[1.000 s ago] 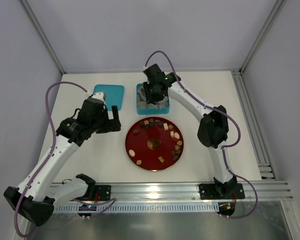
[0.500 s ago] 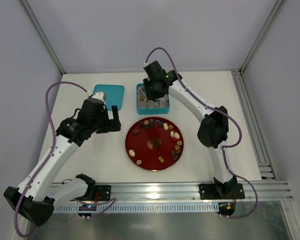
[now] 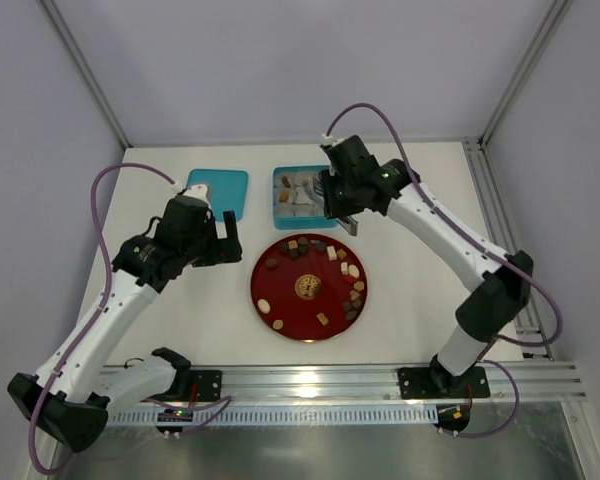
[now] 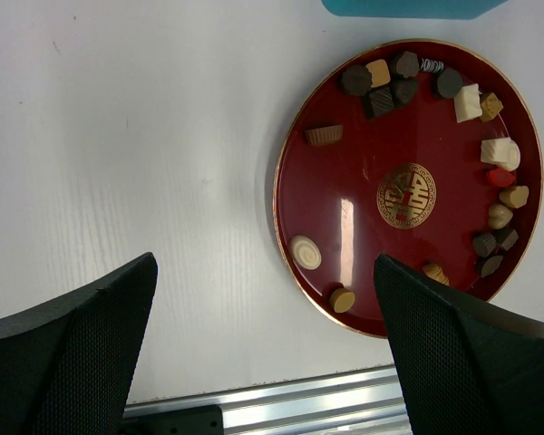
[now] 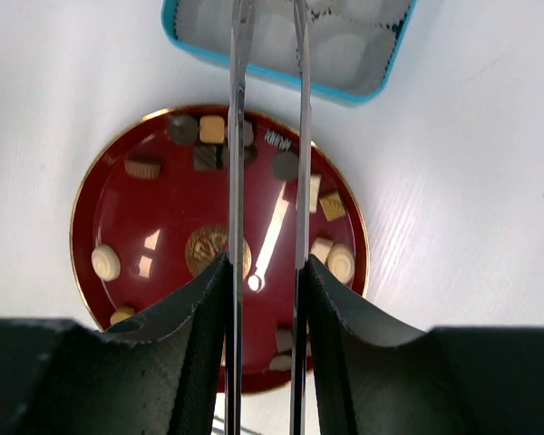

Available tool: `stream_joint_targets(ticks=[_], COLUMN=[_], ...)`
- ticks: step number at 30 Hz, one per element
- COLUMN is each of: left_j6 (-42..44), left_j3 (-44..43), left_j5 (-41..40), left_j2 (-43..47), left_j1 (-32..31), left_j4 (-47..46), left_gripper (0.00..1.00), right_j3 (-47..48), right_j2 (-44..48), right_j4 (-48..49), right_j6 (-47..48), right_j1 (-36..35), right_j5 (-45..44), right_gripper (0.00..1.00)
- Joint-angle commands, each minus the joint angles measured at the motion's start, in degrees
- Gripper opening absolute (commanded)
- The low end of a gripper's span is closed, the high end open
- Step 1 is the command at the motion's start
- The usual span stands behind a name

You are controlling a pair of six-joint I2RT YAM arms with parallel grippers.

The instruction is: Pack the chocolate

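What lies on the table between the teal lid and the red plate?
Nothing: in the top view, only bare white table separates the lid from the plate. The left tool hangs above that stretch.
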State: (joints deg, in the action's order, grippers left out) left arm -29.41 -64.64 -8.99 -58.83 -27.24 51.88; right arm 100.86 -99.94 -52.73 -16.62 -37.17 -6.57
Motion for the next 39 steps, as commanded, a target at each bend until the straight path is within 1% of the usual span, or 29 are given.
stream_joint_targets(ticks=[1,4,5,7,8,12,14,18,24,39], left_j6=[0.40,0.32,0.32,0.32,0.23,0.23,0.32,0.23,0.05,0.05], left_j3=[-1.28,-1.19,-1.19,-1.19,-1.28,-1.36,-1.36,-1.45,-1.28,-1.45], left_j5=[-0.32,-0.15,-0.06,-0.15,-0.15,-0.23,-0.15,-0.15,0.03,-0.50], left_j2=[0.12,0.12,0.20,0.20,0.12,0.12,0.12,0.20,0.29,1.08], left_j1=[0.26,0.26,0.26,0.26,0.26,0.26,0.26,0.26,0.26,0.26], left_j4=[-1.69,-1.78,-1.95,-1.95,-1.87,-1.69,-1.60,-1.52,-1.25,-0.55], left_gripper=[1.00,1.00,1.00,1.00,1.00,1.00,1.00,1.00,1.00,1.00], right_j3=[-8.20,-14.61,-15.94,-19.64,-20.78,-26.31,-27.64,-31.42,-33.18,-34.76], right_j2=[11.57,17.31,20.28,22.85,25.12,28.83,29.54,32.17,32.18,29.63], right_j4=[0.09,-3.07,-5.08,-6.85,-8.17,-10.20,-11.43,-12.48,-13.63,-13.98], right_j6=[-0.87,-1.31,-1.83,-2.71,-4.11,-7.89,-9.56,-12.72,-15.02,-16.16], right_j1=[-1.06,-2.82,-4.21,-6.24,-8.43,-14.24,-17.04,-20.30,-24.96,-28.31], right_j5=[-0.21,-0.90,-0.73,-0.20,0.41,2.79,3.05,3.49,3.49,2.00], right_gripper=[0.40,0.40,0.39,0.40,0.39,0.39,0.39,0.40,0.42,0.42])
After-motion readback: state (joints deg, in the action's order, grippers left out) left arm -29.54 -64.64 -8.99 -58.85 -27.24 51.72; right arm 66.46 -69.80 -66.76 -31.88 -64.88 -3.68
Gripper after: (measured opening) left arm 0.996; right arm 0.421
